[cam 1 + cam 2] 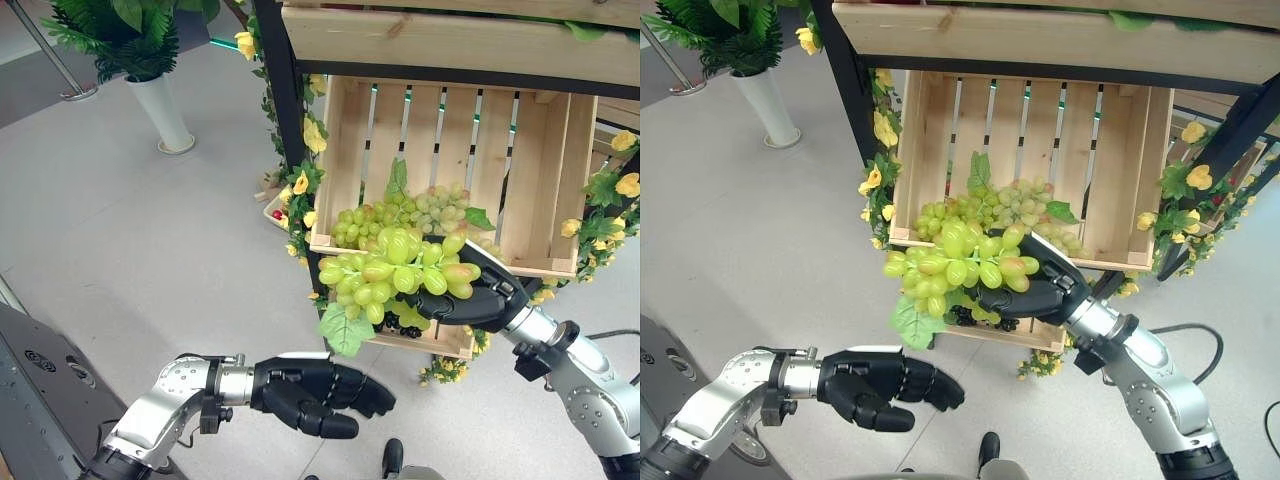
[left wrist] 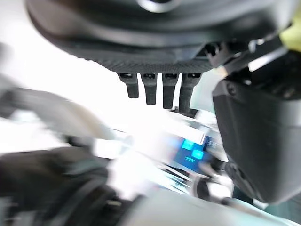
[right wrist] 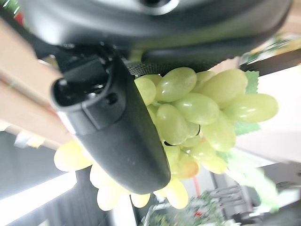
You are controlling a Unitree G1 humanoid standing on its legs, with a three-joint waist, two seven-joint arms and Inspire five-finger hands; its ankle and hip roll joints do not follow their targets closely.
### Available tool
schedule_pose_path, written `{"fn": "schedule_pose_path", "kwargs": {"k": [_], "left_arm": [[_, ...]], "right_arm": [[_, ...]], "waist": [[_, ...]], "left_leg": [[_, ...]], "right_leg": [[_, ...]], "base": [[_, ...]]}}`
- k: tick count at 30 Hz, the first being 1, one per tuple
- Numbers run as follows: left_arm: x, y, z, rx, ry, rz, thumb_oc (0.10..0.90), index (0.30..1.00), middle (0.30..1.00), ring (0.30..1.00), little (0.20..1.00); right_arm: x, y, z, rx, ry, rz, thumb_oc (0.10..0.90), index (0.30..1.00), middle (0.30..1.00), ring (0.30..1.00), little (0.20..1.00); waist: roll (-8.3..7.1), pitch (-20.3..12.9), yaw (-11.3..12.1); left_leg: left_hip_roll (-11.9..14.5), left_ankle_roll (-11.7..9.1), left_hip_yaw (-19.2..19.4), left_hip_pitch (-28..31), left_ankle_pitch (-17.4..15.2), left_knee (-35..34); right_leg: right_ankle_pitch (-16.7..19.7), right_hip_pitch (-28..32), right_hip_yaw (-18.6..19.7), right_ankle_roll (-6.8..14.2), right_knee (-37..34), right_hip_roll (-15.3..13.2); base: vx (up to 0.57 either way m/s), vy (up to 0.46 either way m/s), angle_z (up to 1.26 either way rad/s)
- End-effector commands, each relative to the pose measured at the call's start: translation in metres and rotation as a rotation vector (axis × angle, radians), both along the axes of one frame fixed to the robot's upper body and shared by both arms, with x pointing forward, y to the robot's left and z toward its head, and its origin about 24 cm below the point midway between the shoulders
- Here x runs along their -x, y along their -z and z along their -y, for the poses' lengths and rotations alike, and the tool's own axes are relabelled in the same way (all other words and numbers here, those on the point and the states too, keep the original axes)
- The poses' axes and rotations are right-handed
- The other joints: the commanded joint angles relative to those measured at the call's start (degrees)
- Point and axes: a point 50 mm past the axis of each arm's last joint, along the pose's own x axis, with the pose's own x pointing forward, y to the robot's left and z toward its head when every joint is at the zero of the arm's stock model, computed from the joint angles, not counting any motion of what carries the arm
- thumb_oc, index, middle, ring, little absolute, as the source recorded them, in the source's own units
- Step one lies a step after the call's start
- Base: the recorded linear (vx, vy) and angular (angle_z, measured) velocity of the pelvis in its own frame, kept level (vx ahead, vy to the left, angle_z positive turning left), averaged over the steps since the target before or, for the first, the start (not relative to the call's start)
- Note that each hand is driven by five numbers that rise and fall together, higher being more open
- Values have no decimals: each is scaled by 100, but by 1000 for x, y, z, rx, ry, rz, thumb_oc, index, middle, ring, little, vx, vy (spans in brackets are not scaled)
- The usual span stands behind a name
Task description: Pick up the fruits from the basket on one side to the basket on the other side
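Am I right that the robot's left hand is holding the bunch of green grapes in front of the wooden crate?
Not quite: it is the right hand that holds the bunch of green grapes in front of the wooden crate, as the left eye view shows. The left hand hangs lower down, holding nothing.

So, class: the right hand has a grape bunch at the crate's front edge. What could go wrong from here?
1. The grapes bulge well past the right hand, so the bunch may slip out.
2. Its hanging leaf may snag the crate edge.
3. The left hand hangs low, near the grapes but not under them to catch a drop.
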Motion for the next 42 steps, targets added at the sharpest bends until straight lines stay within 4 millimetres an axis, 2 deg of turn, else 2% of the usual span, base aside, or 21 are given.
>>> {"fn": "schedule_pose_path", "kwargs": {"k": [1,5,6,10,13,14,16,17,21,25,28,35,39,42], "left_arm": [[-12,-9,-12,-126,11,139,800,900,900,900,900],[-9,-3,-28,-281,22,140,800,900,900,900,900],[-8,2,-33,-369,43,148,800,900,900,900,900],[-8,8,-39,-486,74,158,800,900,900,900,900],[-12,19,-43,-605,99,181,800,900,900,900,900],[-15,19,-41,-627,114,194,800,900,900,900,900],[-16,19,-40,-629,119,199,800,900,900,900,900],[-20,18,-32,-618,128,216,800,900,900,900,900],[-26,14,-22,-612,138,252,800,900,900,900,900],[-29,11,-16,-609,156,276,800,900,900,900,900],[-32,6,-9,-597,182,297,800,900,900,900,900],[-38,-4,3,-578,209,341,800,900,900,900,900],[-41,-8,6,-562,220,351,800,900,900,900,900],[-42,-10,9,-557,225,358,800,900,900,900,900]], "right_arm": [[5,-74,0,-148,-85,410,400,300,300,300,300],[9,-81,0,-128,-139,441,400,300,300,300,300],[9,-86,0,-135,-156,449,400,300,300,300,300],[10,-92,-3,-175,-184,465,400,300,300,300,300],[12,-107,-6,-375,-195,526,400,300,300,300,300],[8,-111,-3,-469,-125,539,400,300,300,300,300],[6,-113,0,-514,-70,559,400,300,300,300,300],[-1,-110,5,-581,45,548,400,300,300,300,300],[-9,-104,14,-632,227,536,400,300,300,300,300],[-16,-101,17,-637,304,513,400,300,300,300,300],[-31,-98,24,-658,405,468,400,300,300,300,300],[-59,-98,25,-535,563,417,400,300,300,300,300],[-74,-98,32,-406,659,401,400,300,300,300,300],[-83,-97,42,-214,773,429,400,300,300,300,300]], "waist": [[-104,-471,55],[-86,-469,84],[-85,-466,85],[-79,-463,92],[-60,-456,125],[-47,-463,151],[-43,-463,166],[-14,-467,190],[13,-469,200],[20,-466,222],[9,-475,275],[-31,-520,390],[-60,-540,467],[-76,-553,509]], "left_leg": [[-25,-114,-85,-310,-115,12],[-25,-119,-105,-333,-89,12],[-19,-120,-107,-337,-79,12],[-25,-125,-141,-351,-61,12],[-24,-124,-169,-358,-61,12],[-27,-121,-191,-357,-69,12],[-28,-119,-203,-357,-69,12],[-32,-111,-211,-352,-80,12],[-36,-99,-214,-354,-84,12],[-37,-97,-225,-354,-83,12],[-42,-107,-257,-353,-83,12],[-65,-112,-346,-351,-82,12],[-81,-117,-405,-360,-84,12],[-102,-114,-447,-351,-90,12]], "right_leg": [[-536,538,297,761,120,-527],[-537,532,278,770,118,-530],[-531,531,264,767,117,-527],[-531,531,267,768,115,-523],[-540,536,256,772,110,-522],[-547,551,250,770,103,-521],[-548,559,242,772,100,-522],[-554,577,223,776,91,-528],[-549,591,204,777,72,-534],[-544,605,188,769,55,-536],[-537,637,154,765,28,-537],[-533,681,76,752,12,-542],[-535,701,42,743,11,-536],[-534,723,2,746,11,-544]], "base": [[0,0,0],[0,0,0],[0,0,0],[0,0,0],[0,0,0],[0,0,0],[0,0,0],[0,0,0],[0,0,0],[0,0,0],[0,0,0],[11,3,2],[23,5,14],[23,8,5]]}}
